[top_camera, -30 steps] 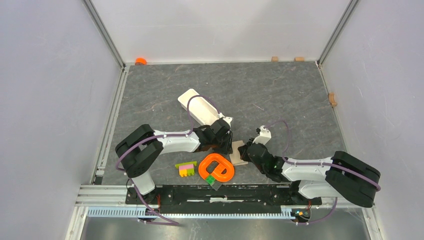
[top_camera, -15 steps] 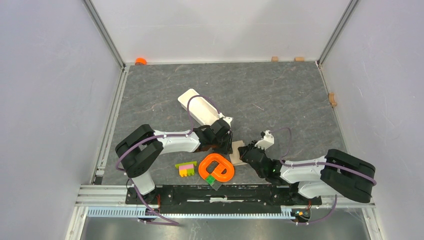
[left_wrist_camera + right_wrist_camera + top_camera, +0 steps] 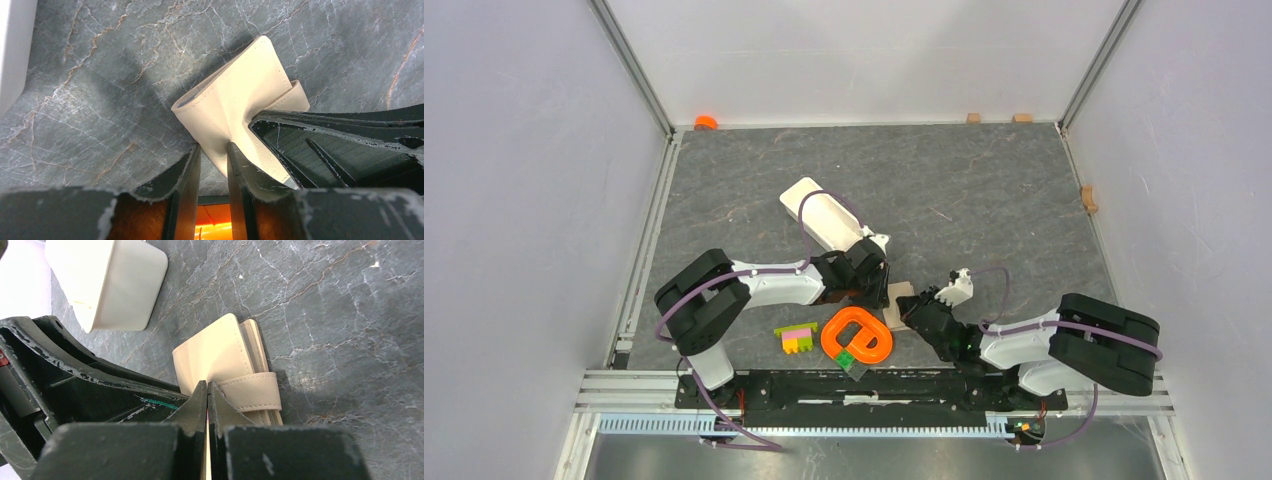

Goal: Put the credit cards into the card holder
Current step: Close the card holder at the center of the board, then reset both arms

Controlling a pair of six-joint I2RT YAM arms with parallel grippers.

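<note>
Left pincer (image 3: 214, 148): you have it narrowly open, its two fingers pressing on the near edge of the card holder (image 3: 235, 95).
Right pincer (image 3: 207, 386): you have it fully closed, tips against the card holder just beside the clasp tab (image 3: 250, 391). You cannot tell whether anything sits between the fingers.
Card holder: folded, down on the grey bench (image 3: 984, 190) between your two pincers, near the white tray (image 3: 115, 280) and just beside the orange ring (image 3: 857, 335).
</note>
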